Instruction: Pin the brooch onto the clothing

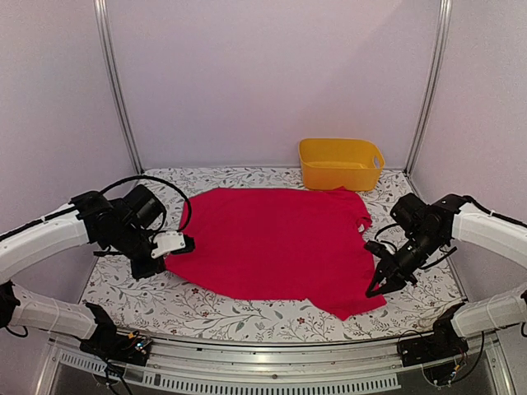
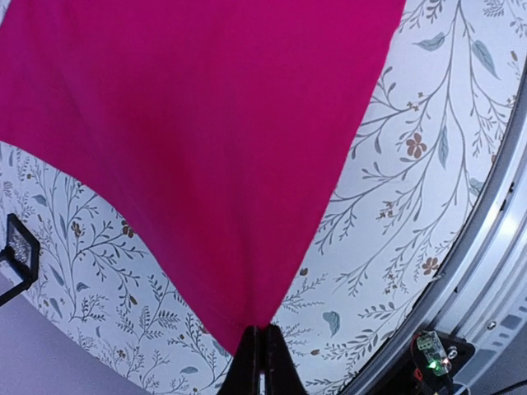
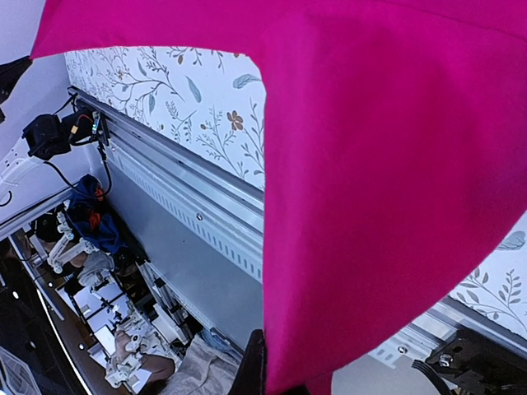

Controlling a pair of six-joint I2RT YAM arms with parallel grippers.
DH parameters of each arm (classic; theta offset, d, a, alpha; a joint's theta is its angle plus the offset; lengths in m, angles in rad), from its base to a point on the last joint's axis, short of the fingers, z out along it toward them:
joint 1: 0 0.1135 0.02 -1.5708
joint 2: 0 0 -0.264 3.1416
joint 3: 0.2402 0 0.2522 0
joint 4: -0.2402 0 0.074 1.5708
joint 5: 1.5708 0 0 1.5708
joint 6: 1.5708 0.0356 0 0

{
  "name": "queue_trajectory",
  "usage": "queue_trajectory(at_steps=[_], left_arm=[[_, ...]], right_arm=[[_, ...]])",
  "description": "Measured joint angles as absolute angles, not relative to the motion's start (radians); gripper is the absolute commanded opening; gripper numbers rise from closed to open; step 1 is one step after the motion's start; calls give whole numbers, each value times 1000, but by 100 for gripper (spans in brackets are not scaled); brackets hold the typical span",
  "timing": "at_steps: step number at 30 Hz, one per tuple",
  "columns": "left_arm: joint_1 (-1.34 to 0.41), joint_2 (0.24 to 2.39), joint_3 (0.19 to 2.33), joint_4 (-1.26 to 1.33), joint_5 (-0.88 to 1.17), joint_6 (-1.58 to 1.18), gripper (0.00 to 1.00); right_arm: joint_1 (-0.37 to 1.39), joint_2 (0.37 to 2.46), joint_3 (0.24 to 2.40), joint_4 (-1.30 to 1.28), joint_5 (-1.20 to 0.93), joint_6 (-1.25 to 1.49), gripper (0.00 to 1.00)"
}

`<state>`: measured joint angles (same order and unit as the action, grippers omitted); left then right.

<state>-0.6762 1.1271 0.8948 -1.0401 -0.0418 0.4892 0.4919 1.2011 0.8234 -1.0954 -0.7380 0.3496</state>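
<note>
The red-pink T-shirt (image 1: 272,243) lies spread on the floral tablecloth (image 1: 206,309). My left gripper (image 1: 170,249) is shut on the shirt's left corner; the left wrist view shows the fabric (image 2: 206,148) pinched into a point between its black fingers (image 2: 244,366). My right gripper (image 1: 377,288) is shut on the shirt's right edge; the right wrist view shows the fabric (image 3: 387,189) hanging over its one visible finger (image 3: 251,366). The brooch is not in view. The neck label is not in view.
A yellow basket (image 1: 340,162) stands at the back right, just beyond the shirt. The metal front rail (image 1: 272,362) runs along the near edge. Frame posts (image 1: 115,82) stand at the back corners.
</note>
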Motion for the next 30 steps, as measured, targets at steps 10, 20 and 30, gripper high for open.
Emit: queue_trajectory(at_steps=[10, 20, 30], left_arm=[[-680, 1081, 922, -1151, -60, 485, 0], [-692, 1080, 887, -1169, -73, 472, 37], [-698, 1112, 935, -1162, -176, 443, 38]], right_arm=[[492, 1140, 862, -1248, -719, 325, 0], [492, 1127, 836, -1283, -598, 350, 58], [511, 1295, 1138, -1159, -248, 439, 23]])
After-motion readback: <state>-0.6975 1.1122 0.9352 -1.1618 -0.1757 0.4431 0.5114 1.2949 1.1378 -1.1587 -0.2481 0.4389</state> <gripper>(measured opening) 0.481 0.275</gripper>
